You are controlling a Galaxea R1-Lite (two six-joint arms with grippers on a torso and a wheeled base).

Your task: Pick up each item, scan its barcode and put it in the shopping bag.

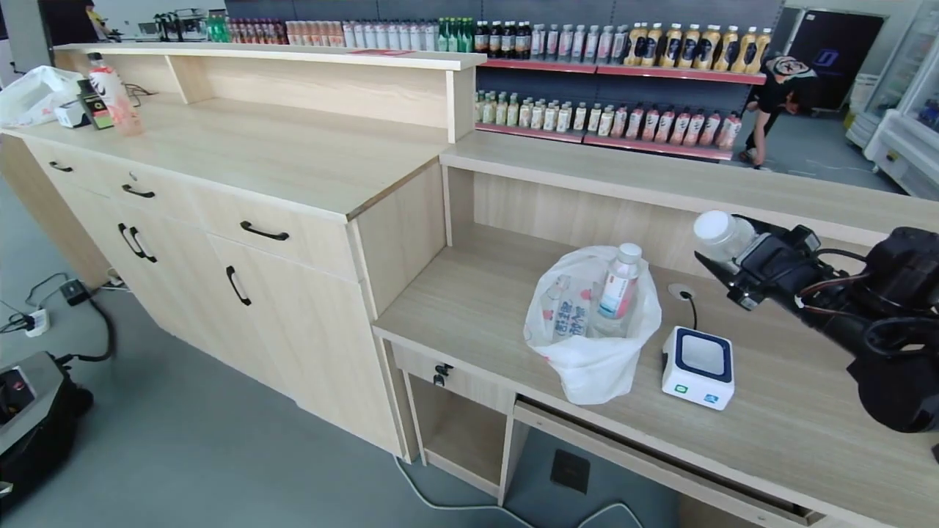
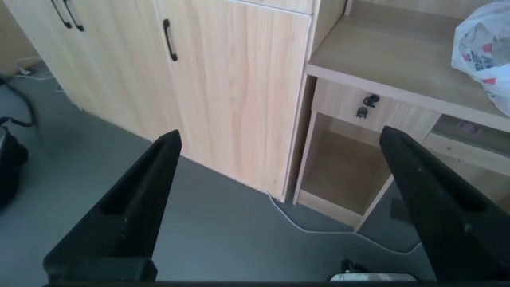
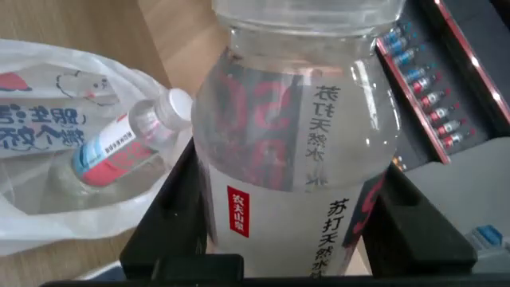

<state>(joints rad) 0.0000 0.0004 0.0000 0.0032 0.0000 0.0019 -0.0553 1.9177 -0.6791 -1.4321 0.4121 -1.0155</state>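
Bottle [image 1: 720,233] is clamped in the right gripper [image 1: 736,255] above the right end of the counter [image 1: 792,418], its long axis tilted up and leftward. The scanner [image 1: 698,365] lies below to the near left, with the shopping bag [image 1: 587,359] just left of it. The left gripper [image 2: 279,139] hangs spread and well away, so the right arm is nearer.

We are in a shop, at its checkout. At 12 o'clock, 2 red-edged shelves [image 1: 609,70] run along the far wall, packed with rows of bottled drinks. At 2 o'clock stand glass-door coolers [image 1: 906,103]. A long pale wooden counter [image 1: 293,158] with drawers and cupboard doors stretches from 10 o'clock to 2 o'clock. On its lower desk, at 1 o'clock, a white barcode scanner [image 1: 698,367] sits just beside a plastic shopping bag [image 1: 594,359].
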